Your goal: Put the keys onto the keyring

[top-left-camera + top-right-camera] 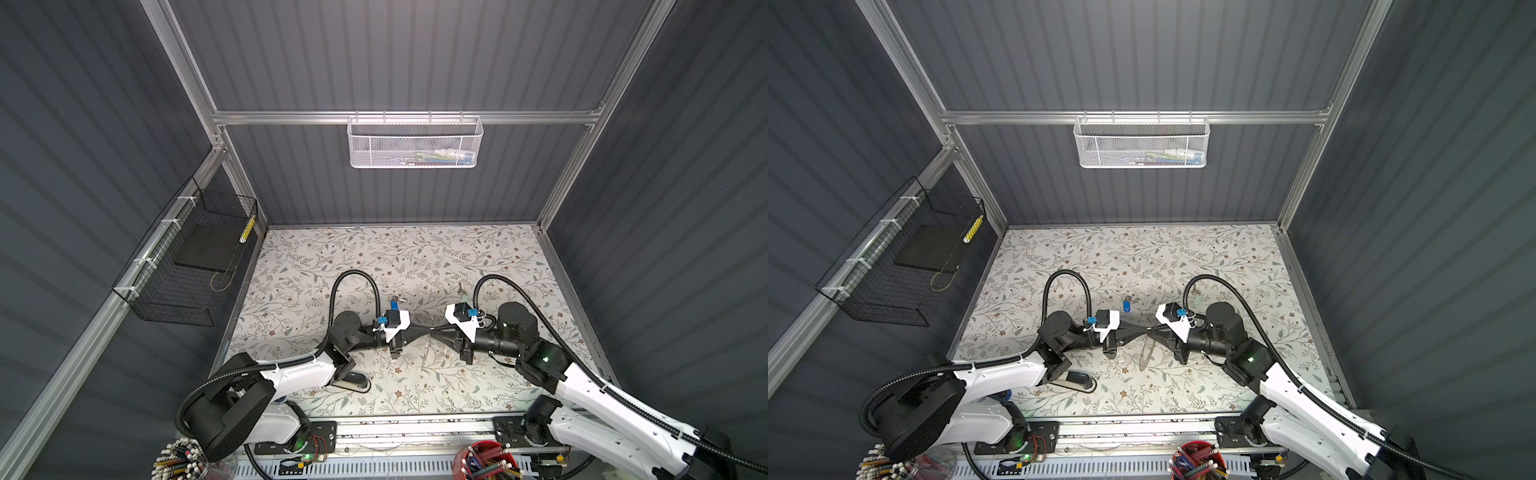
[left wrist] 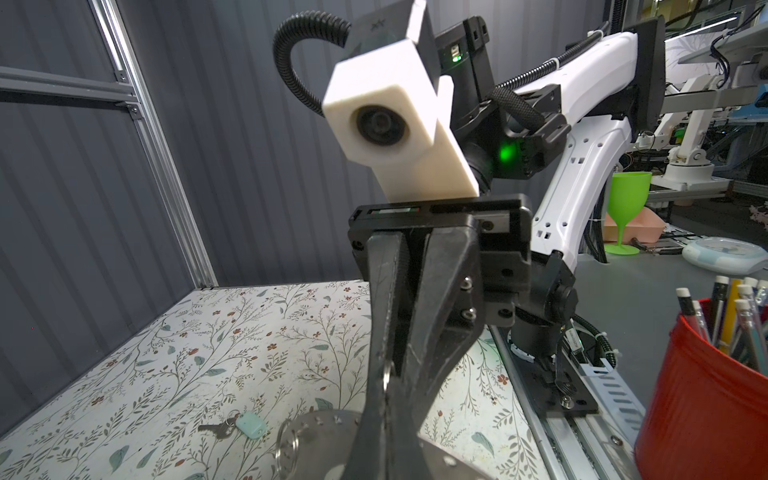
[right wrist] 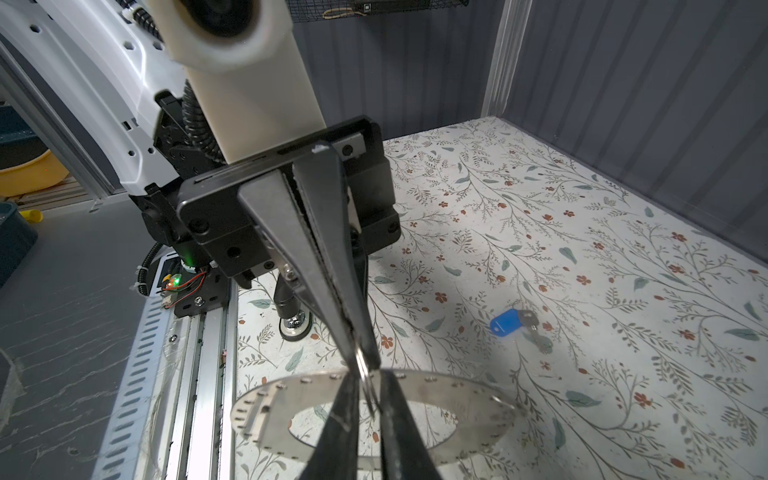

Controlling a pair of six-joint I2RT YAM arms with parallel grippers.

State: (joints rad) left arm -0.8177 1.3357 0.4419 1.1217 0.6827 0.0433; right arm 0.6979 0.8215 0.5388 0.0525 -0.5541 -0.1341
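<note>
Tip to tip, left tool (image 3: 363, 360) clenches the small split ring (image 3: 368, 390) on the keyring (image 3: 478, 399); right tool (image 3: 369, 376) flanks that ring, grip unclear.

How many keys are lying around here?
2. The blue-tagged key lies near the middle of the table; the mint-tagged key lies to its right in both top views. Others could be hidden under the arms.
</note>
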